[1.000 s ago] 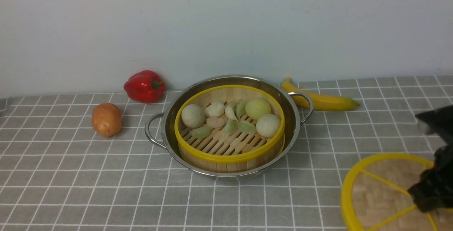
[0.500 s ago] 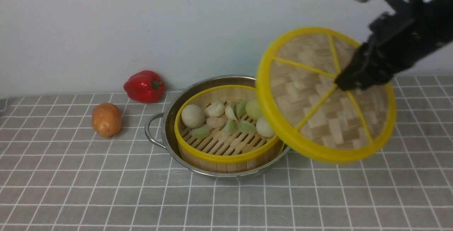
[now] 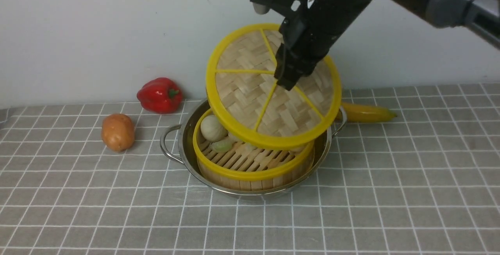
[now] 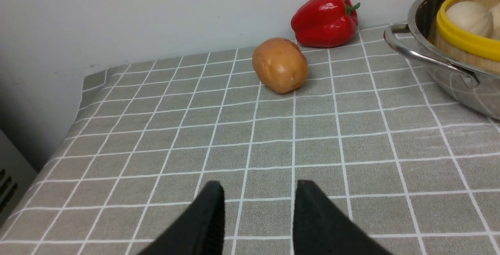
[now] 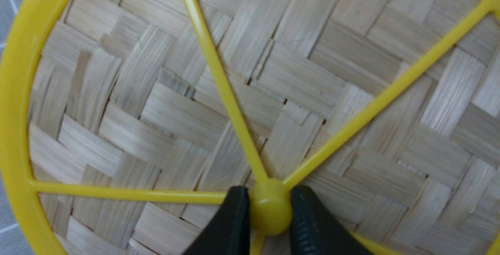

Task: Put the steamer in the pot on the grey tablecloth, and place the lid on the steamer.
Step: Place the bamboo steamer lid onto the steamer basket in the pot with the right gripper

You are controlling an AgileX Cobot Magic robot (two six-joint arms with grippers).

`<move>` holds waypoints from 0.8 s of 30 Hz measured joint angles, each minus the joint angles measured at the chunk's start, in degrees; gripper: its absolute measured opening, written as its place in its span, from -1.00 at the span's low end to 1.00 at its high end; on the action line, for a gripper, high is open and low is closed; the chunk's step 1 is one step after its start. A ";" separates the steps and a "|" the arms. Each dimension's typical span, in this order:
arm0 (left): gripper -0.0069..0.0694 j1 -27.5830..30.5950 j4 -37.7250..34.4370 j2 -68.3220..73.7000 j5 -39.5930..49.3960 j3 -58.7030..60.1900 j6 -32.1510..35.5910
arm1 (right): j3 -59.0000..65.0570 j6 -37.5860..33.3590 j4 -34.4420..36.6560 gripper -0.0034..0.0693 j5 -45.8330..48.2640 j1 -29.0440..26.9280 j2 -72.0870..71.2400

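Observation:
The steamer point(image 3: 250, 171) sits inside the pot point(image 3: 183, 141) on the grey tablecloth point(image 3: 78, 208), with pale buns showing at its left. My right gripper point(image 3: 287, 81) is shut on the centre knob point(image 5: 269, 207) of the lid point(image 3: 250, 98) and holds it tilted in the air above the steamer's far right part, its low edge close to the steamer rim. In the right wrist view the lid point(image 5: 195, 91) fills the frame. My left gripper point(image 4: 258, 192) is open and empty over bare cloth, left of the pot point(image 4: 449, 71); it is out of the front view.
A red pepper point(image 3: 159, 95) and a potato point(image 3: 117, 132) lie left of the pot. A banana point(image 3: 365, 112) lies behind the pot's right handle. A pale wall stands close behind. The cloth's left edge point(image 4: 84, 91) drops off beside the potato.
My right gripper has lifted the lid from the cloth at the front right and carried it up and left, from beside the pot to over the steamer.

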 joint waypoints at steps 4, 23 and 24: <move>-0.18 0.00 0.00 0.00 0.00 0.00 0.00 | -1.02 -2.62 -0.10 -0.50 0.13 0.93 2.79; -0.18 0.00 0.00 0.00 0.00 0.00 0.00 | -1.09 -8.52 1.50 -0.50 0.26 1.52 6.42; -0.18 0.00 0.00 0.00 0.00 0.00 0.00 | -1.09 -9.83 2.04 -0.50 0.26 1.52 6.42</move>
